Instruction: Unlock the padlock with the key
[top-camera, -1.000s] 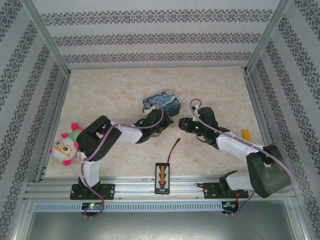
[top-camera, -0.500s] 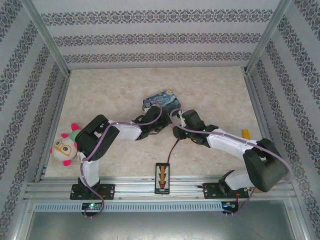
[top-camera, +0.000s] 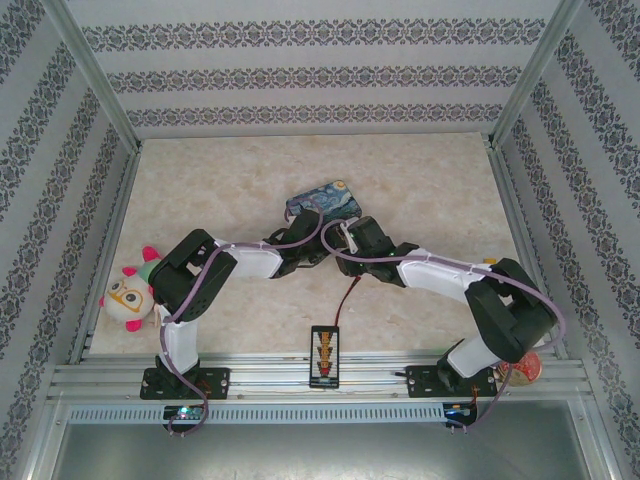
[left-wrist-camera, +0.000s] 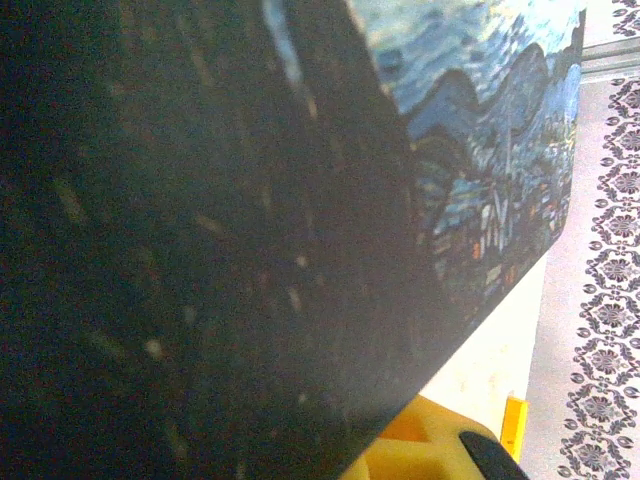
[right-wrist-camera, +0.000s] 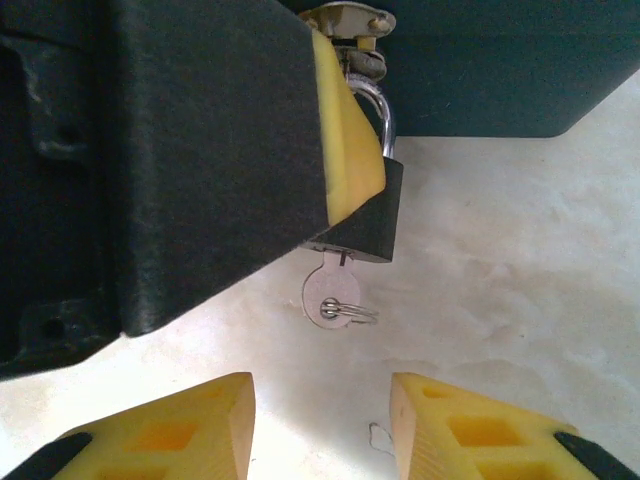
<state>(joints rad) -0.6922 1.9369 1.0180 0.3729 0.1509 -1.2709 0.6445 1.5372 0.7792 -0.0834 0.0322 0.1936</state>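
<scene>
**Padlock (right-wrist-camera: 372, 215) hanging from the Starry Night tin (right-wrist-camera: 480, 60), key (right-wrist-camera: 328, 290) in its keyhole.**

The small dark padlock hangs by its thin shackle (right-wrist-camera: 386, 120) from the tin's hasp (right-wrist-camera: 350, 20) at its 12 o'clock. The little grey key, with a fine wire ring through its head, sticks out of the lock's underside at 6 o'clock. One yellow pad (right-wrist-camera: 345, 140) of the left gripper (top-camera: 312, 248) presses on the lock from 9 o'clock. Its other finger is hidden, so I cannot tell whether that pincer is actually clamped. At 6 o'clock from the key, and apart from it, the right gripper (right-wrist-camera: 320, 430) stands partly open and empty. From above, both grippers meet at the tin's near edge. A plush toy (top-camera: 130, 295) lies at the table's (top-camera: 420, 190) 9 o'clock.
</scene>
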